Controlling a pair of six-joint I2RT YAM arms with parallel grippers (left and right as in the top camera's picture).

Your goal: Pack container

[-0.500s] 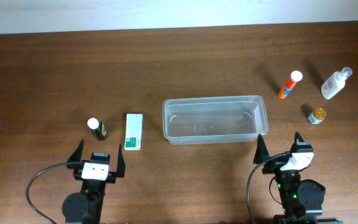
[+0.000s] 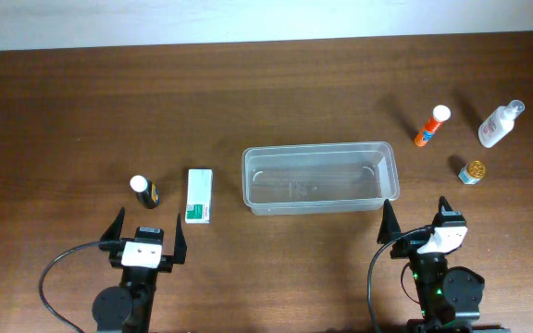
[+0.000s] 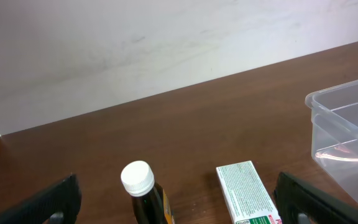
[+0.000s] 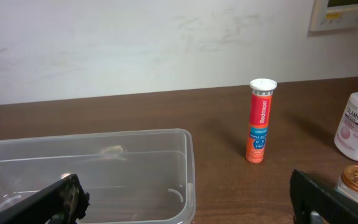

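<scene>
Currently the container [image 2: 340, 180] sits upright near the centre of the table [image 2: 109, 102], long side running from 9 o'clock to 3 o'clock in the overhead view.

Positions taken from the container:
- White-and-green box [image 2: 199, 195]: 9 o'clock, lying flat, just beside the short wall but apart from it.
- Dark bottle [image 2: 142, 190] with white cap: also 9 o'clock, beyond the box, standing upright.
- Orange tube [image 2: 431, 126]: 2 o'clock, upright, white cap on top.
- White spray bottle [image 2: 500, 124]: 2 o'clock, farther out than the tube.
- Gold-lidded jar [image 2: 473, 172]: 3 o'clock, well apart from the container.

Left gripper [image 2: 148, 222]: 8 o'clock, near the table edge, released, jaws spread wide. Its wrist camera faces the bottle and box, with a corner of the container at the right of that view.

Right gripper [image 2: 414, 205]: 4 o'clock, just off the container's near corner, released, jaws spread wide. Its wrist camera faces the container wall, the tube and the spray bottle.
</scene>
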